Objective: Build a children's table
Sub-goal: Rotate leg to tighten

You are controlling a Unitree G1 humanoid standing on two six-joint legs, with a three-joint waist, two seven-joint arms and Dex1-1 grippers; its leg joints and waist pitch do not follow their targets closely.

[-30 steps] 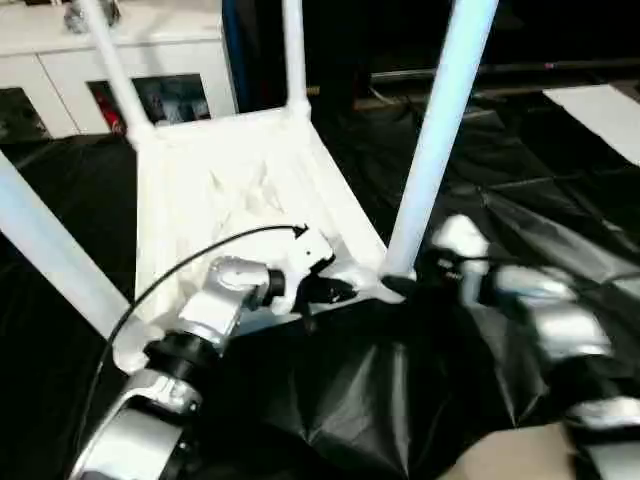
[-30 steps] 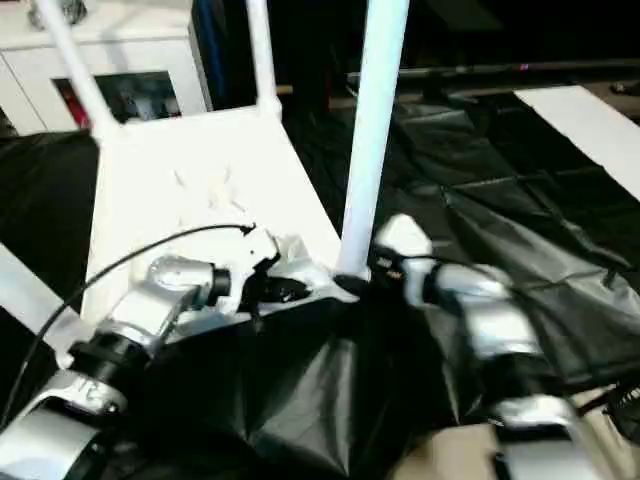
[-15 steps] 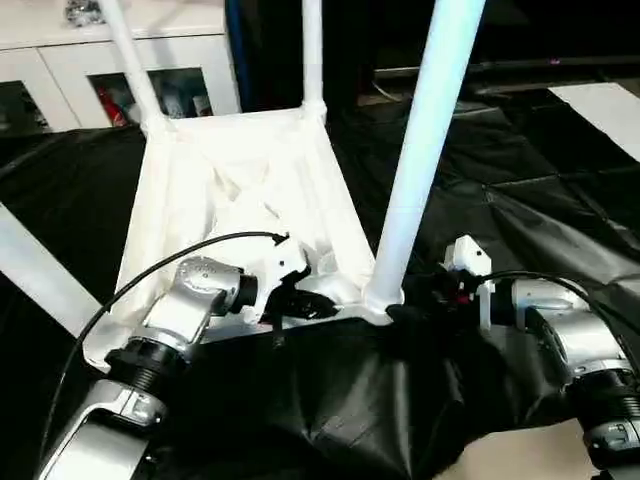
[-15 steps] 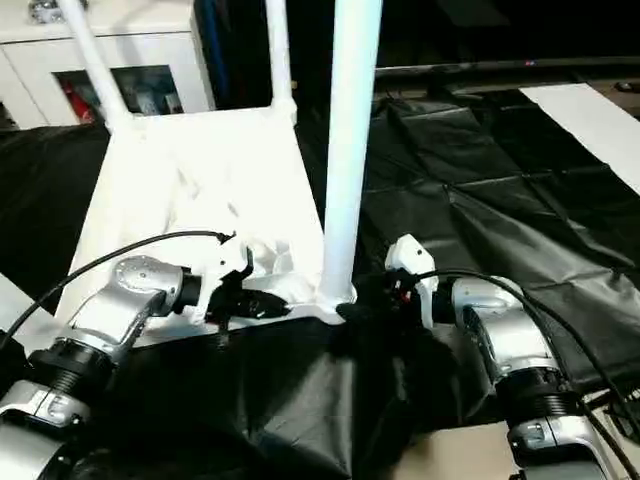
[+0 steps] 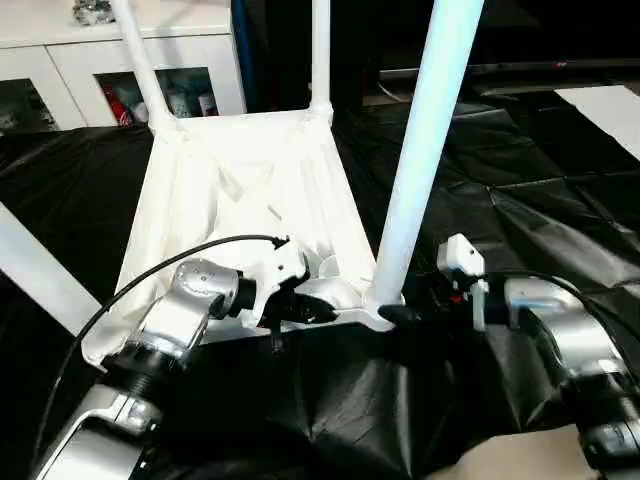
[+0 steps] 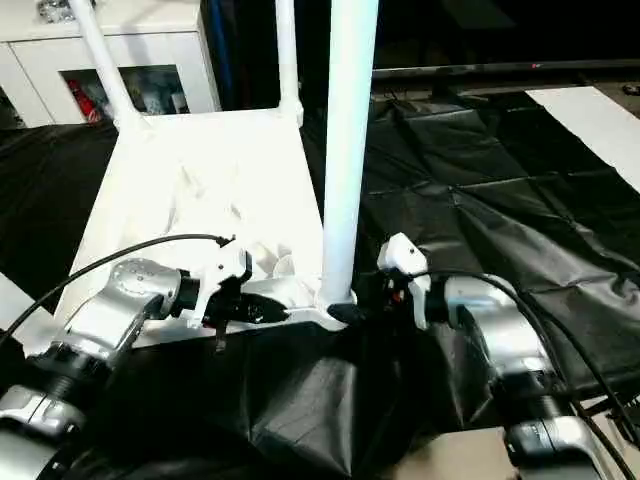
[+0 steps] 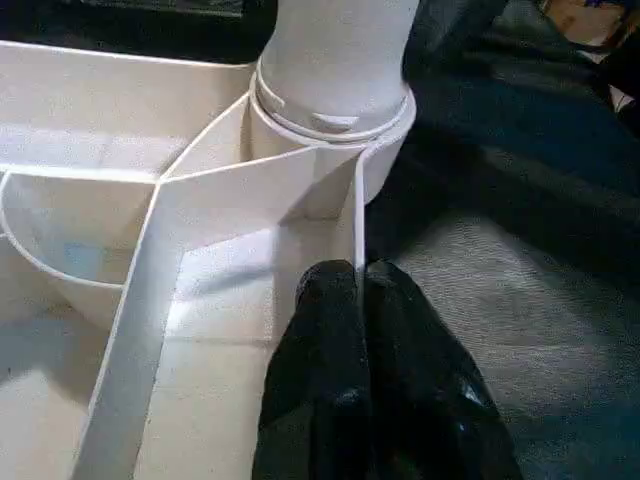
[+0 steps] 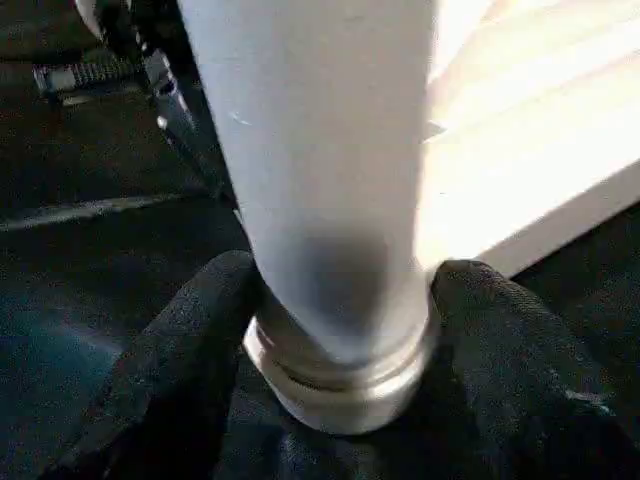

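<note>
White plastic tabletop lies underside up on black sheeting, ribs showing, 4 legs standing up from its corner sockets. Far-left leg and far-right leg rise toward a white glass-door cabinet behind. Near-left leg slants off toward the left edge of the sheeting.

Left gripper is at the tabletop's near edge, fingers pressed together on the thin side wall, just beside the near-right socket.

Near-right leg stands upright in that socket.

Right gripper sits at the base of that leg, jaws spread around the tube, 1 finger on each side, touching it just above the collar.
</note>
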